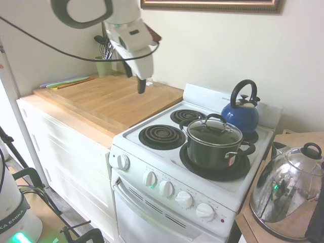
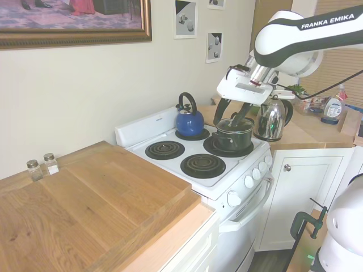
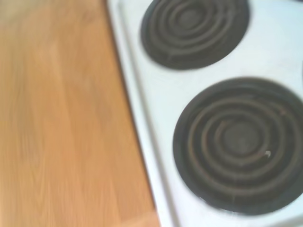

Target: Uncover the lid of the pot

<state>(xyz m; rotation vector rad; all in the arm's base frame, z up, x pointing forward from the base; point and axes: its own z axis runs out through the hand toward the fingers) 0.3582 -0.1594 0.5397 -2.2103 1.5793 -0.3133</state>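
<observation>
**Reaching for the lid handle**

My gripper [image 2: 231, 115] hangs with jaws spread, high above the stove [image 1: 152, 152]. The lid [image 1: 214, 131] sits on the pot [image 1: 212, 149], front right burner. I should descend centred and straddle the arched handle squarely

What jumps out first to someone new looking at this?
The dark round pot with its clear glass lid on sits on the white stove's front burner, a blue kettle behind it. The white arm's open gripper hangs above the stove. A shiny chrome kettle stands on the adjoining counter.
</observation>
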